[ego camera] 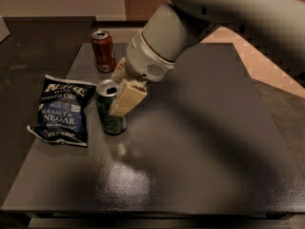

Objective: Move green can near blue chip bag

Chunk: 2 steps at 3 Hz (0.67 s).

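Observation:
The green can (109, 116) stands upright on the dark table (190, 151), just right of the blue chip bag (62, 109), with a small gap between them. My gripper (119, 90) comes in from the upper right and is opening around the can's upper part; one pale finger (127, 97) lies across the can's front right side, and the other finger is behind the can. The chip bag lies flat near the table's left edge.
A red can (103, 50) stands upright behind the green can, near the table's far left. My large grey arm (200, 18) crosses the upper right of the view. The table's front edge runs along the bottom.

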### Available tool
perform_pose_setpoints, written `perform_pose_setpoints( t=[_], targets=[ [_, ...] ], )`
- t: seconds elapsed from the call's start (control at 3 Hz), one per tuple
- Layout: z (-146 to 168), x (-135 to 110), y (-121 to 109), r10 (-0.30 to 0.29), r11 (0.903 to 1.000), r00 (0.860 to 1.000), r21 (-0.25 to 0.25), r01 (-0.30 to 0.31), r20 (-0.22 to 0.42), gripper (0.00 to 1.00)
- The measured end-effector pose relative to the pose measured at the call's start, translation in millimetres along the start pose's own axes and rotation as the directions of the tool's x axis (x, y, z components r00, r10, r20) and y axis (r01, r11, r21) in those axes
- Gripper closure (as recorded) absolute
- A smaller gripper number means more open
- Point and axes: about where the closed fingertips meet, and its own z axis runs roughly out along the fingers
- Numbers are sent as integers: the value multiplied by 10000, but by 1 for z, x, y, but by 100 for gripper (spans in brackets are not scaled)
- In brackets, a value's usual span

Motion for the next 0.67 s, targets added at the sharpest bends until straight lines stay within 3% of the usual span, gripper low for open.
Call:
perform_pose_setpoints(
  t=[0.67],
  targets=[
    [17,-8,-4,-271,9995,9991,-197,265,-318,36]
  ],
)
